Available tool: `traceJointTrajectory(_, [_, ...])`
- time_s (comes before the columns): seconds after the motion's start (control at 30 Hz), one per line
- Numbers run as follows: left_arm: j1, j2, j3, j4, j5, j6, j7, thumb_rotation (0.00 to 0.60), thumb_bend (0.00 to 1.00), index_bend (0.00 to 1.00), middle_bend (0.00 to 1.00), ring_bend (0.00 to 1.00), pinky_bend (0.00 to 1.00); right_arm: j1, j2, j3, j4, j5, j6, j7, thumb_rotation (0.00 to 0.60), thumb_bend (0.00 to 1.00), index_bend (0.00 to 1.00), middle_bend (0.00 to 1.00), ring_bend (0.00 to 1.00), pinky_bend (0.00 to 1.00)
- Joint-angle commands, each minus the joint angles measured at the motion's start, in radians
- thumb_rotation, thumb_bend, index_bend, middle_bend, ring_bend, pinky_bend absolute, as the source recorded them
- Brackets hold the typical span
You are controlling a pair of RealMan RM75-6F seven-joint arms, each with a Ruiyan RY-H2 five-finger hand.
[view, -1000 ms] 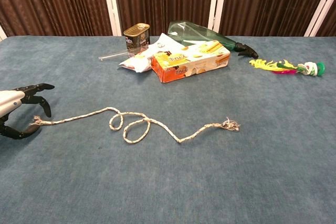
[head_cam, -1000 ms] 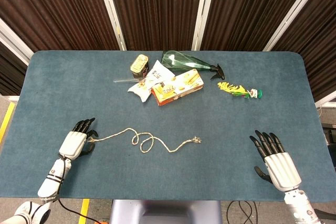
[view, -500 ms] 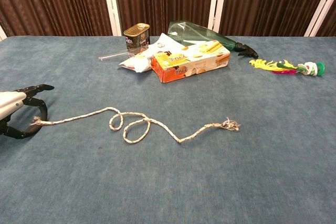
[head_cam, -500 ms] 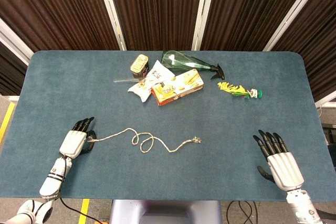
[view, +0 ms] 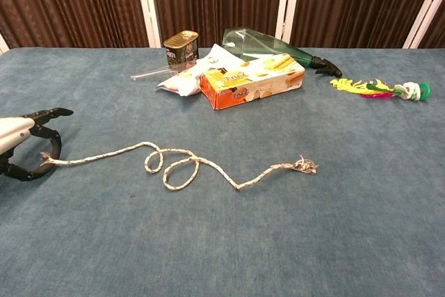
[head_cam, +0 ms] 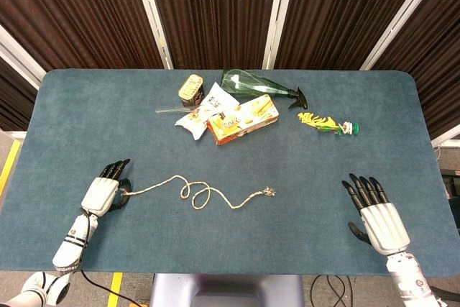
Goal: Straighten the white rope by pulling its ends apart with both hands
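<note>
The white rope (head_cam: 205, 194) lies on the blue table with loops in its middle; in the chest view the rope (view: 174, 165) runs from the left to a frayed right end (view: 304, 165). My left hand (head_cam: 104, 193) is at its left end. In the chest view the left hand (view: 24, 151) has a finger and thumb curled round that end, pinching it. My right hand (head_cam: 377, 215) is held open above the table near the front right edge, well to the right of the frayed end (head_cam: 269, 192). The chest view does not show it.
At the back middle stand a tin can (head_cam: 190, 88), a white snack bag (head_cam: 205, 109), a snack box (head_cam: 243, 118) and a green spray bottle (head_cam: 255, 84) on its side. A yellow-green toy (head_cam: 327, 124) lies to their right.
The left hand's finger has curled down onto the rope's left end. The right hand has shifted slightly near the front edge. The rope keeps its shape.
</note>
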Motion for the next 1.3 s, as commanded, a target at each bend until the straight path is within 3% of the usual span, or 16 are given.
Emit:
traceJointTrajectory(0.03, [0.005,0.024,0.015,-0.017,0.013,0.01,-0.005,0.6,0.44,0.59,0.0,0.0,0.12,0.047,-0.012,0.01,-0.004,-0.005,-0.062,-0.031,0.6,0.33,0.05,0.0,0.0,0.0])
traceJointTrajectory(0.2, [0.013,0.072,0.03,-0.072,0.017,0.009,0.003,0.6,0.44,0.59,0.0,0.0,0.11,0.11,-0.065,0.028,0.026,-0.041,-0.112,-0.089,0.6,0.33,0.24,0.0,0.0,0.0])
traceJointTrajectory(0.37, [0.02,0.12,0.036,-0.125,0.014,0.009,0.035,0.6,0.44,0.59,0.0,0.0,0.11,0.192,-0.115,0.063,0.023,-0.005,-0.221,-0.123,0.6,0.33,0.45,0.0,0.0,0.0])
traceJointTrajectory(0.63, [0.021,0.168,0.021,-0.2,0.0,0.019,0.069,0.6,0.44,0.59,0.0,0.0,0.09,0.306,-0.232,0.139,0.07,0.151,-0.388,-0.237,0.6,0.33,0.53,0.0,0.0,0.0])
traceJointTrajectory(0.87, [0.025,0.179,0.011,-0.222,-0.011,0.028,0.089,0.6,0.44,0.59,0.0,0.0,0.08,0.391,-0.352,0.18,0.171,0.238,-0.454,-0.297,0.6,0.36,0.53,0.0,0.0,0.0])
traceJointTrajectory(1.13, [0.024,0.183,0.007,-0.232,-0.017,0.021,0.1,0.6,0.44,0.59,0.0,0.0,0.07,0.46,-0.454,0.191,0.26,0.321,-0.504,-0.335,0.6,0.39,0.55,0.0,0.0,0.0])
traceJointTrajectory(1.3, [0.027,0.186,0.004,-0.24,-0.024,0.02,0.101,0.6,0.44,0.59,0.0,0.0,0.07,0.478,-0.462,0.182,0.263,0.364,-0.523,-0.356,0.6,0.4,0.56,0.0,0.0,0.0])
